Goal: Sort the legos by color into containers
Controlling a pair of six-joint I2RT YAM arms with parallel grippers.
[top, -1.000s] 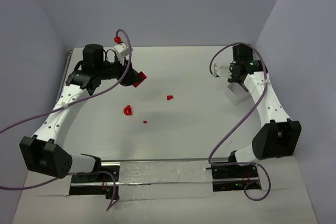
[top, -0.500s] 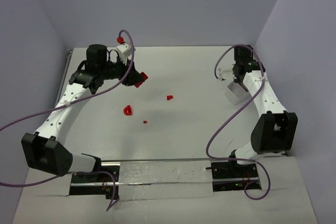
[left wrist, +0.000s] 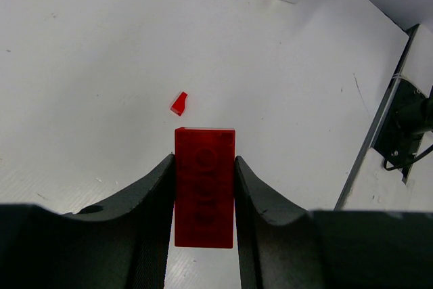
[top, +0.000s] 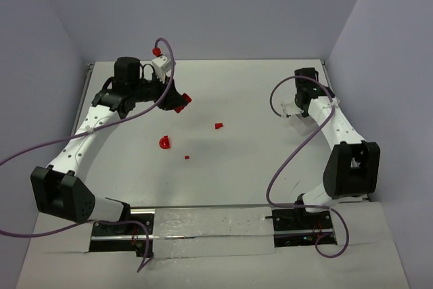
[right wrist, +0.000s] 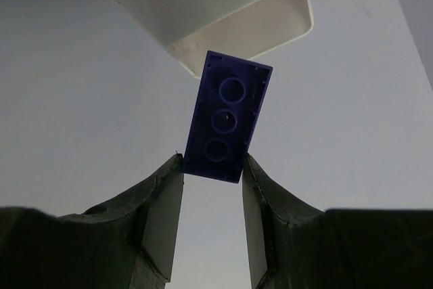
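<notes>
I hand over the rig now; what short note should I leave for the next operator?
Left end effector: shut on the red brick.
Right end effector: shut on the purple brick, close to a white container.
Loose on the table: three red pieces.
Done: no piece seen inside a container.
Left: place both held bricks, then sort the loose red pieces.

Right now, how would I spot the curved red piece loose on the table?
On the white table, look between the left gripper and that arm's base. The curved piece is the leftmost of three loose red legos. It is arch-shaped, bigger than the chip and the block to its right.
</notes>
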